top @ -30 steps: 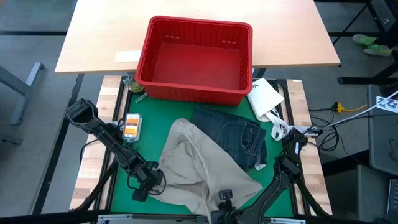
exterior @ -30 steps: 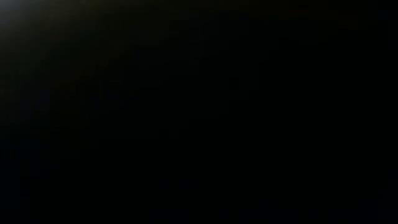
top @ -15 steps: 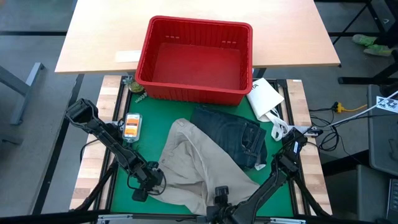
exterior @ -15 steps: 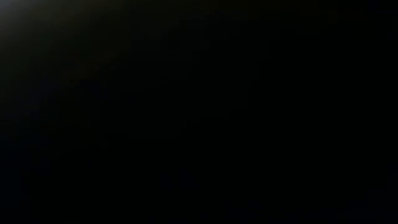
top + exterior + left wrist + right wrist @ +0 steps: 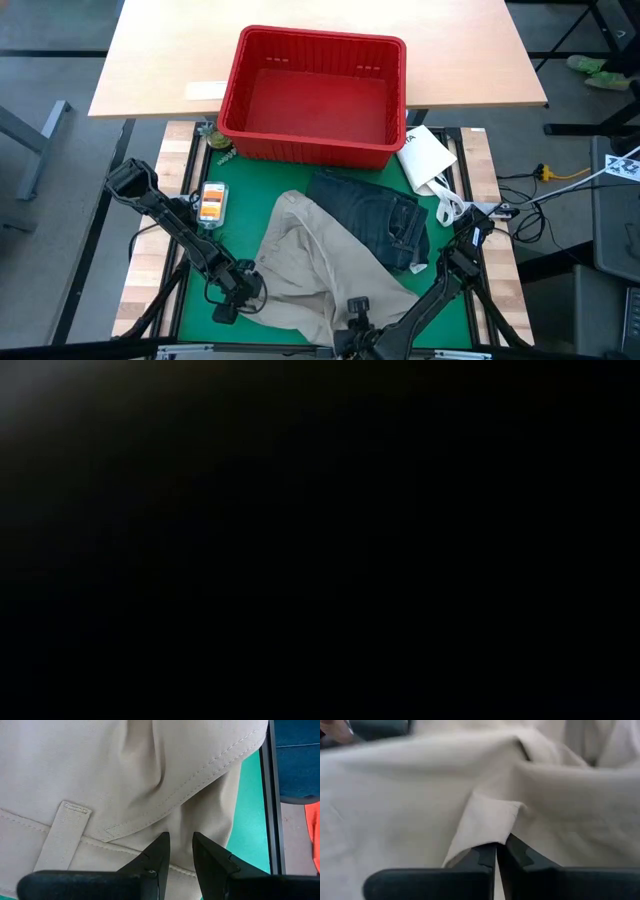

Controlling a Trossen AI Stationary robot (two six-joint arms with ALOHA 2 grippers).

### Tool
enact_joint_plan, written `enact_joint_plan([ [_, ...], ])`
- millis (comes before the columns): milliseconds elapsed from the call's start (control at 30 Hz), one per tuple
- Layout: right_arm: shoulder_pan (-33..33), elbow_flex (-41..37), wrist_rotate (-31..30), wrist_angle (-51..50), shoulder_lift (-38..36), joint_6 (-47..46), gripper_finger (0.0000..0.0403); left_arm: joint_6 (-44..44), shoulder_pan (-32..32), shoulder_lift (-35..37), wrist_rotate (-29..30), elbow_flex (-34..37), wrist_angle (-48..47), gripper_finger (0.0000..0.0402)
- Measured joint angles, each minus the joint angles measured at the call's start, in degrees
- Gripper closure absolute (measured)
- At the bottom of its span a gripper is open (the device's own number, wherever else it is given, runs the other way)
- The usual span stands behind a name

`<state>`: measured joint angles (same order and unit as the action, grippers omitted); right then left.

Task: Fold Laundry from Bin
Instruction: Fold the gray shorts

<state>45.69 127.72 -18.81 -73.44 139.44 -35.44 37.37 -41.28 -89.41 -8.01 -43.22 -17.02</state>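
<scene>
Red bin sits empty at the table's far edge. Tan trousers lie crumpled on the green mat, long axis diagonal, partly over the jeans. Left gripper is open over the waistband; right gripper is clamped on a trouser fold, likely to spread it flat.

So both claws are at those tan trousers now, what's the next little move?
Probably lift and draw the tan trousers flat: the right gripper has pinched a fold, the left gripper is open over the waistband edge, and the cloth lies crumpled partly over the jeans.
</scene>
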Motion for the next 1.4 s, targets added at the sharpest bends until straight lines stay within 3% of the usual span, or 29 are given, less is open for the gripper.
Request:
enact_joint_plan([
  [367, 0.02, 0.07, -1.18, -16.79, -5.62, -6.02, 0.0401, 0.01, 0.0, 0.0, 0.0, 0.0, 0.0, 0.0322],
  [933, 0.91, 0.09, -1.55, -16.6, -9.89, -6.56, 0.0402, 0.0, 0.45, 0.02, 1.04, 0.0, 1.81, 0.0321],
  [1167, 1.27, 0.07, 1.94, -16.61, -14.89, 2.15, 0.0403, -2.65, 3.44, 2.69, -1.83, 0.0, 1.03, 0.0321],
  [1400, 0.68, 0.04, 2.5, -16.59, -21.57, 13.63, 0.0403, -6.07, 8.17, 10.5, -2.34, -0.02, 0.96, 0.0321],
])
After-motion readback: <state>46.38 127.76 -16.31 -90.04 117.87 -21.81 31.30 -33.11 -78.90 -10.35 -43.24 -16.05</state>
